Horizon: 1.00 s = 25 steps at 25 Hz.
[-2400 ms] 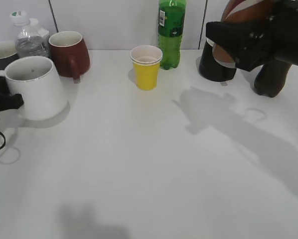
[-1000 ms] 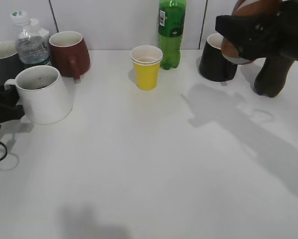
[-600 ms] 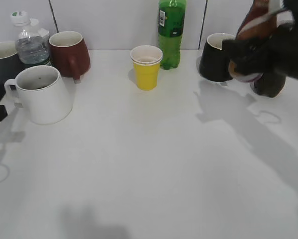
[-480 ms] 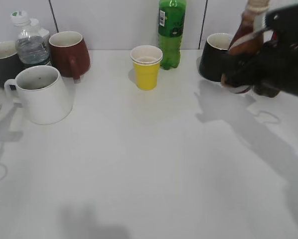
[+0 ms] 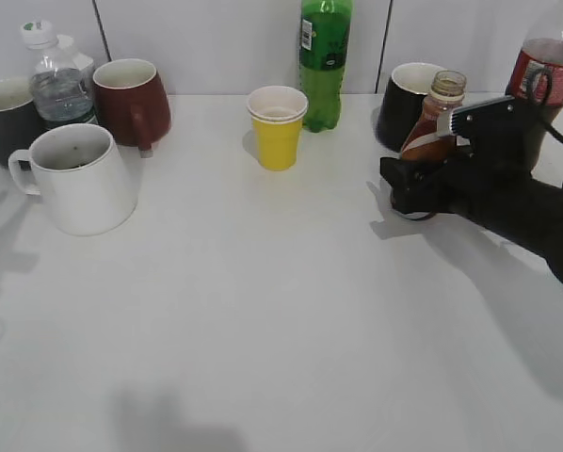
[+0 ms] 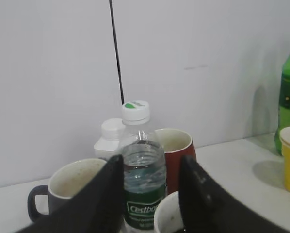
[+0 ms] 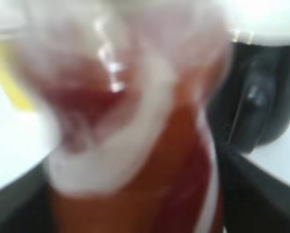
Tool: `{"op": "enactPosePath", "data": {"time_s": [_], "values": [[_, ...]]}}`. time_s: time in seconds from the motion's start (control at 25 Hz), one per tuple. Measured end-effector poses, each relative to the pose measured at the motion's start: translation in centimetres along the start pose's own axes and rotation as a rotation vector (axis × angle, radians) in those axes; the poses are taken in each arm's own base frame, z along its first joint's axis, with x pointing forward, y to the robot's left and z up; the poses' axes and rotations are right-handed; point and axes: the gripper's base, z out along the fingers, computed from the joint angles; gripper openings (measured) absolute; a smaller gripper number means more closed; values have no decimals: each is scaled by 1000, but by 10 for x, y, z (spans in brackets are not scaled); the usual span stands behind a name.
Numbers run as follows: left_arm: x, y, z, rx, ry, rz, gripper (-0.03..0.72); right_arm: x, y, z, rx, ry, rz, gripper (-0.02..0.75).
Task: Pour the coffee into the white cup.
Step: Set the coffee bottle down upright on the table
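1. I count four mugs from the exterior view: the white cup (image 5: 79, 179) at the left front, a dark grey mug (image 5: 7, 118) behind it at the left edge, a red-brown mug (image 5: 131, 101) beside that, and a black mug (image 5: 409, 105) on the right.
2. There is one yellow cup (image 5: 277, 126) near the back middle, just beside a green bottle (image 5: 323, 58).
3. I count five bottles standing up: that green one, a clear water bottle (image 5: 56, 77), a white bottle behind it, a cola bottle (image 5: 548, 71) at the far right, and the coffee (image 5: 433, 121).
4. My right gripper (image 5: 409, 186) is clamped round the lower part of the coffee, which stands upright on the table (image 5: 263, 311) in front of the black mug, well apart from the white cup.
5. My left gripper (image 6: 150, 189) shows only in its wrist view: jaws parted, nothing between them, the water bottle behind the gap.
6. The right wrist view is a blur of brown bottle.
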Motion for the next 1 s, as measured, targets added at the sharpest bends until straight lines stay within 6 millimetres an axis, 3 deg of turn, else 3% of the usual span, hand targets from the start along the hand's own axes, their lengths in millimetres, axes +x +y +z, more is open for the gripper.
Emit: {"op": "enactPosePath", "data": {"time_s": [0.16, 0.36, 0.56, 0.84, 1.0], "values": [[-3, 0, -2, 3, -8, 6, 294, 0, 0, 0, 1, -2, 0, 530], [2, 0, -2, -3, 47, 2, 294, -10, 1, -8, 5, -5, -7, 652], [11, -7, -1, 26, 149, 0, 294, -11, 4, -25, 13, 37, -8, 659], [24, -21, 1, 43, 432, -67, 332, -2, 10, -59, 16, 87, 1, 659], [20, -26, -3, -12, 637, -198, 349, -3, 10, -79, 60, 149, 31, 657]]}}
